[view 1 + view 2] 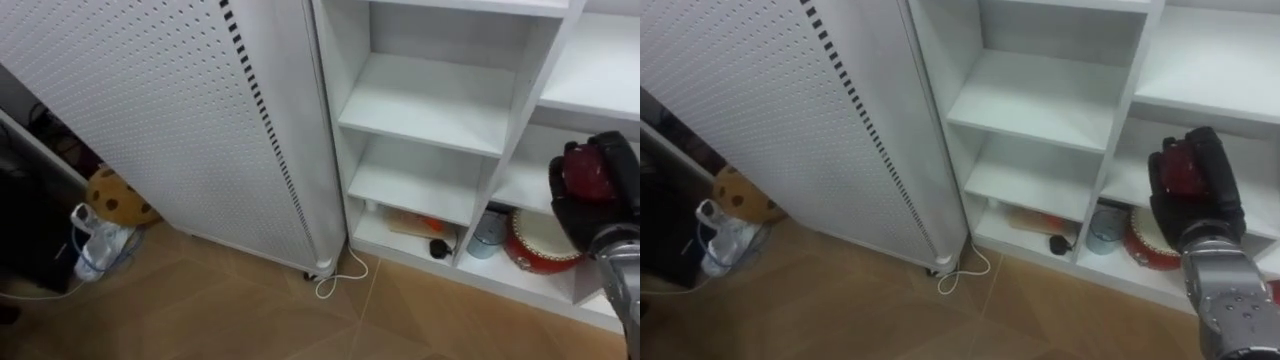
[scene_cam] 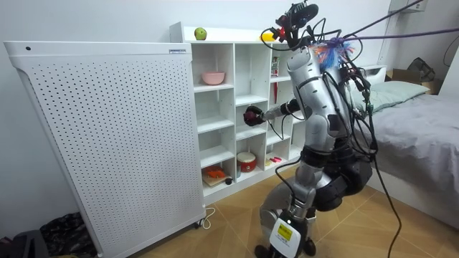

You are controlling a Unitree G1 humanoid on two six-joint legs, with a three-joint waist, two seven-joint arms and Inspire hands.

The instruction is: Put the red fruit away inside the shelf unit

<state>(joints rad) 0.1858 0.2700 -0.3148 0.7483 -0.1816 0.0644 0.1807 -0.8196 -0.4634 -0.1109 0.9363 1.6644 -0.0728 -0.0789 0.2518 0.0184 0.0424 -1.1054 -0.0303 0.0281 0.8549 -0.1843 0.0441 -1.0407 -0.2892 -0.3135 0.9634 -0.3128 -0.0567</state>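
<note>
left eye view: right hand [image 1: 592, 224] half-covers red fruit [image 1: 588, 172].

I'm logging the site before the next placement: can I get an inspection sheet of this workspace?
Surface: white shelf unit with open compartments, on a wooden floor.
Job's things: dark red fruit in the right hand; green apple and yellow fruit on top of the unit.
Clutter: pink bowl, red round tin and small grey cup on the shelves.
Hands: right hand curled round the dark red fruit, in front of the shelves.
Cables: white cord looped on the floor beside the perforated panel.
Surroundings: bed at the room view's right.
</note>
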